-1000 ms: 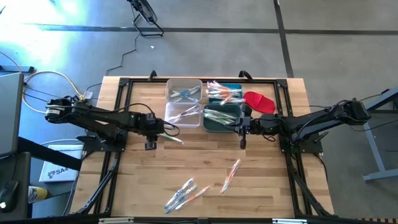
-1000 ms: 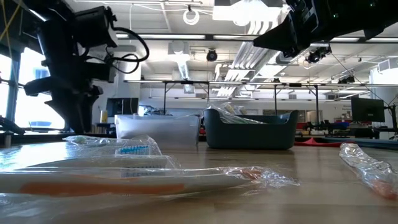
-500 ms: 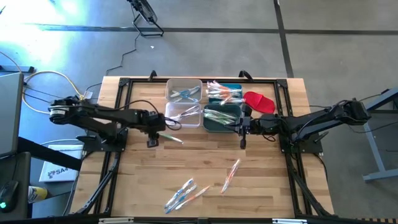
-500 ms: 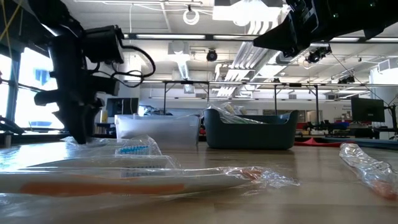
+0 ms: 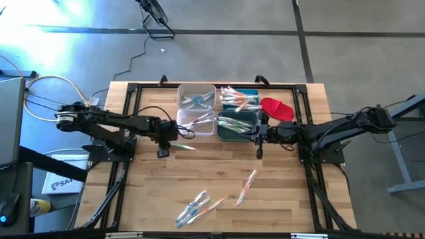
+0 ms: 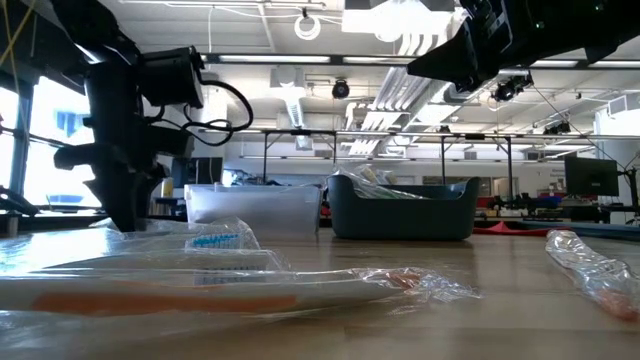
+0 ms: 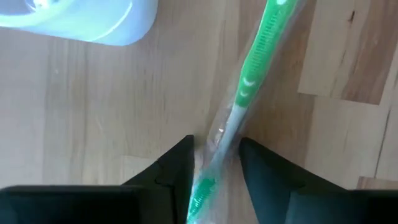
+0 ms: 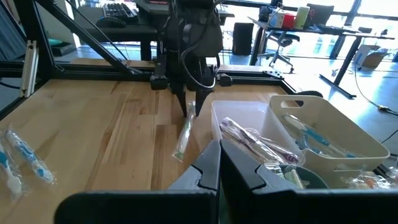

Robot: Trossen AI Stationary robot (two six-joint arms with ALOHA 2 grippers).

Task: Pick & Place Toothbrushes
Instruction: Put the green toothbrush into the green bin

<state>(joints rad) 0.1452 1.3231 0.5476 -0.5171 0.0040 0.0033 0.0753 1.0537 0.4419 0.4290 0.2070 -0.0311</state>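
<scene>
Left claw (image 7: 214, 165) straddles green toothbrush (image 7: 249, 87) on desk (image 7: 93, 124), not yet clenched; center before squeezing. Right claw (image 8: 219, 163) clenched empty.

The high view looks straight down on the whole table (image 5: 219, 169), while the low view sits at table-top height, looking level across it toward the bins (image 6: 252, 208). Each wrist view looks past its own fingers; the left is close above the wood, and the right shares the clear bins with both.
</scene>
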